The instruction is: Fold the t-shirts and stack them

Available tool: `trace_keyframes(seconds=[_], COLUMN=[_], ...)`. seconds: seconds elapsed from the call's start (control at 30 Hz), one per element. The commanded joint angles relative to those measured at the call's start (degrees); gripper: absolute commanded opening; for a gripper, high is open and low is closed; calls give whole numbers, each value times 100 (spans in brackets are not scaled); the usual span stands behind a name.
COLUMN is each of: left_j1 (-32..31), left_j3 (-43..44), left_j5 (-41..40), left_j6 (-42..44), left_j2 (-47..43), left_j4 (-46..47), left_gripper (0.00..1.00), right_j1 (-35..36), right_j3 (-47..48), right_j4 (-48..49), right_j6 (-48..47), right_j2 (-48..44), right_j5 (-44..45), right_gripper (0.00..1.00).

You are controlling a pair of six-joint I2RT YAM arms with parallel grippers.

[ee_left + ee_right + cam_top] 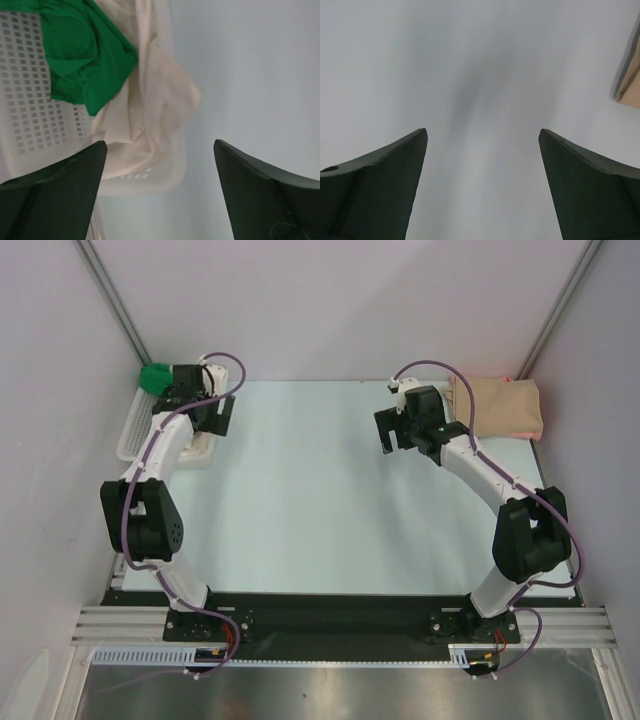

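Note:
A bright green t-shirt (80,55) lies crumpled in the white mesh basket (25,110), partly on top of a cream-white garment (150,100) that hangs over the basket's rim. The green shirt also shows in the top view (155,375) at the far left corner. My left gripper (160,145) is open and empty, hovering by the basket's near corner (212,420). A tan t-shirt (505,405) lies folded at the far right, with a pink edge along its side. My right gripper (392,430) is open and empty over bare table; only the tan shirt's edge (630,85) shows in its view.
The basket (135,425) stands against the left wall. Grey walls close in the table on the left, back and right. The pale table surface (310,500) lies between the two arms.

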Motion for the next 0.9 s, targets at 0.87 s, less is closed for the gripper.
trace_keyframes(seconds=[0.87], left_j1=[-250], left_j3=[2085], left_j5=[-1616], left_j6=[995], left_j2=[1735], left_j4=[649], left_gripper=[59], right_j1=[78], right_j3=[334], right_j4=[-176], right_j6=[-573], right_j2=[36], right_j5=[-332], right_gripper=[100])
